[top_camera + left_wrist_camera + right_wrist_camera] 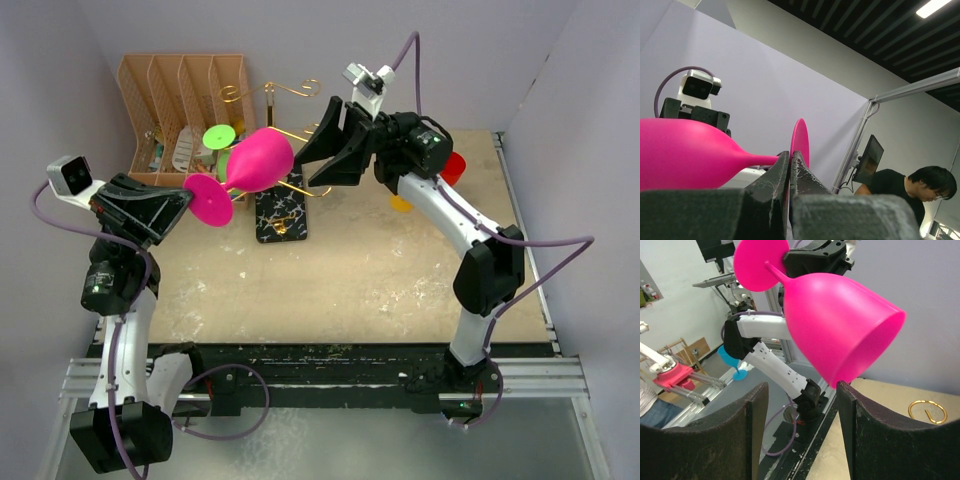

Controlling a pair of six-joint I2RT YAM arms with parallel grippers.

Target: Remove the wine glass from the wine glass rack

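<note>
Tan table (pixel 380 280), pale purple walls. One pink wine glass (pixel 262 160) lies sideways in the air by the one wine glass rack (pixel 283 215); it may be off the hooks. Left gripper (pixel 790 162) pinches its thin foot, a good spot. Right gripper (pixel 802 390) is spread wide by the bowl. It looks light, smooth, slippery.

Bright, even light (wrist foregrounds blurred).

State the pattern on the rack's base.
The base is black with white veins; top external view shows it best.
</note>
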